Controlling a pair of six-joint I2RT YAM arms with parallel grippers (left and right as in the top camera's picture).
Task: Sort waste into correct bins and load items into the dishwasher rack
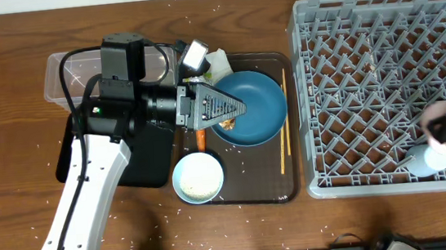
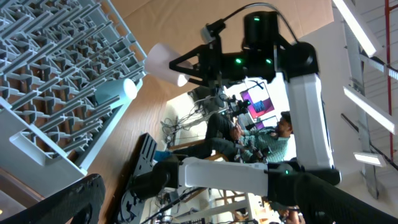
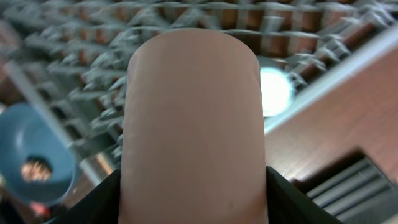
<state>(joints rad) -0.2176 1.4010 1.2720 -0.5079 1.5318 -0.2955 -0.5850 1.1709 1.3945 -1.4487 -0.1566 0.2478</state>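
Observation:
My right gripper point(image 1: 445, 126) is shut on the small pink cup point(image 3: 193, 118) and holds it over the near right part of the grey dishwasher rack point(image 1: 365, 62). The small light-blue cup point(image 1: 423, 160) lies in the rack just below the pink cup. My left gripper point(image 1: 234, 109) is turned on its side over the left rim of the large blue bowl point(image 1: 254, 105), with its jaws apart and nothing between them. A brown food lump point(image 1: 229, 125) lies in that bowl. The white bowl point(image 1: 199, 178), carrot point(image 1: 200, 137) and chopsticks point(image 1: 284, 131) lie on the brown tray.
The brown serving tray point(image 1: 291, 191) lies left of the rack. A white tissue point(image 1: 218, 61) lies at its back edge. The clear tub point(image 1: 61, 75) is at the back left, and the black tray point(image 1: 151, 161) lies partly under my left arm. Rice grains are scattered on the table.

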